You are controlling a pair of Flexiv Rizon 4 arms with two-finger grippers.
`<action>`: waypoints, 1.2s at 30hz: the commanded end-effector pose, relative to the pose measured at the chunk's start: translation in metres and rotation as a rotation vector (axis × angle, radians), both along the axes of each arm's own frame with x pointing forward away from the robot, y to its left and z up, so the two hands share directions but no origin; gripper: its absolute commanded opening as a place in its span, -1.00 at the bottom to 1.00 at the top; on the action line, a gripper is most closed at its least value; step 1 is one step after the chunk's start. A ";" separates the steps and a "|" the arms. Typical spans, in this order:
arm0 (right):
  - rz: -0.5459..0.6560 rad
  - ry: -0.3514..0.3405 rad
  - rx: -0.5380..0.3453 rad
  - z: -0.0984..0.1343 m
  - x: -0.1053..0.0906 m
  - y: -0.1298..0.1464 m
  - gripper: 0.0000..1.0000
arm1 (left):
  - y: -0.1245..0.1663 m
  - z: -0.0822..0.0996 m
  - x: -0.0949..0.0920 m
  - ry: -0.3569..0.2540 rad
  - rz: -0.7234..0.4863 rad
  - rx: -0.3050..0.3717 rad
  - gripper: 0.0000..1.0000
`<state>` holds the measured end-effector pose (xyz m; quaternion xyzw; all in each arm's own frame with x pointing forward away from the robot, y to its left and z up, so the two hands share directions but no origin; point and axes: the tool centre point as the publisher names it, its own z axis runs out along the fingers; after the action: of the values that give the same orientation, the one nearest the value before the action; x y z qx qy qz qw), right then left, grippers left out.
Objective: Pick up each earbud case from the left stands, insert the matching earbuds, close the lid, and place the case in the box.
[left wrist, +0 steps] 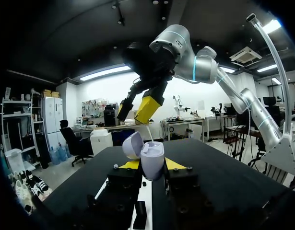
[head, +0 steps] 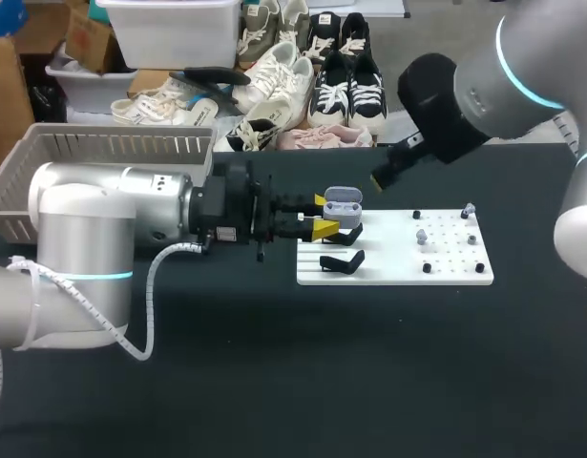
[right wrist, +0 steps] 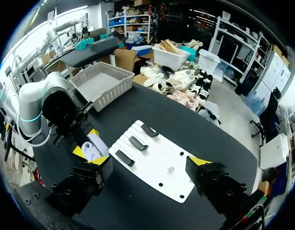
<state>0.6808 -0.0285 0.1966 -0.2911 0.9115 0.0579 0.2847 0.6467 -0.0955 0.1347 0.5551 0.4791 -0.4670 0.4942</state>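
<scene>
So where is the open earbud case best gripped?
Grip the earbud case by its lower body, from the two sides, as the left gripper has it: the lid stands open, so the top must stay free.

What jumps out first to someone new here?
The left gripper is shut on an open lavender case by the white board's left end. Above the board hangs the right gripper, wide open. A basket sits at the table's far left.
</scene>
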 end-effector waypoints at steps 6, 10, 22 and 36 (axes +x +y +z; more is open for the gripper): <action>-0.213 0.001 -0.259 -0.008 0.008 -0.041 1.00 | 0.000 -0.001 0.000 -0.001 0.002 -0.002 -1.00; -0.252 0.070 -0.304 -0.028 0.016 -0.058 1.00 | 0.000 -0.001 0.000 -0.001 0.002 -0.002 -1.00; -0.261 0.183 -0.271 -0.060 0.035 -0.093 1.00 | 0.000 -0.001 0.000 -0.001 0.002 -0.002 -1.00; -0.230 0.256 -0.279 -0.110 0.056 -0.118 0.49 | 0.000 -0.001 0.000 -0.001 0.002 -0.002 -1.00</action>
<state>0.7285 -0.1433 0.0957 -0.2123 0.9662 -0.0694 0.1285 0.6467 -0.0956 0.1347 0.5552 0.4792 -0.4670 0.4941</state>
